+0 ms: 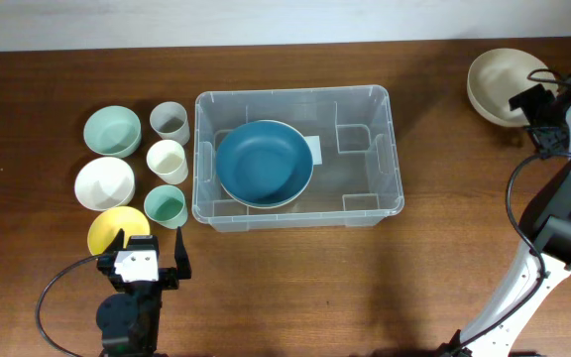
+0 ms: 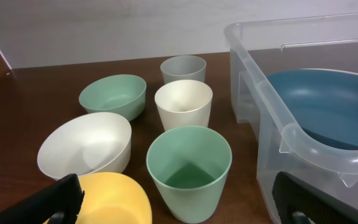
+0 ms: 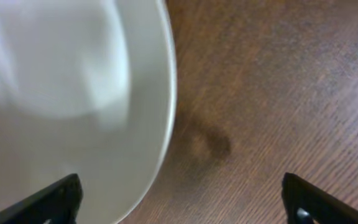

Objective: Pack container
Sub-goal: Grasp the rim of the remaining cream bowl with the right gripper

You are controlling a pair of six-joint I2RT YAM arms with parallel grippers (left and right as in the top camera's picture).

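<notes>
The clear container stands mid-table with a large blue bowl inside its left half. In the left wrist view its near corner and the blue bowl fill the right side. My left gripper is open at the front left, its fingers either side of a green cup and the edge of a yellow bowl, holding nothing. My right gripper is open at the far right, astride the rim of a beige bowl. From the right wrist, one finger is over the beige bowl and the other over bare wood.
Left of the container stand a grey cup, a cream cup and the green cup. Further left are a green bowl, a white bowl and the yellow bowl.
</notes>
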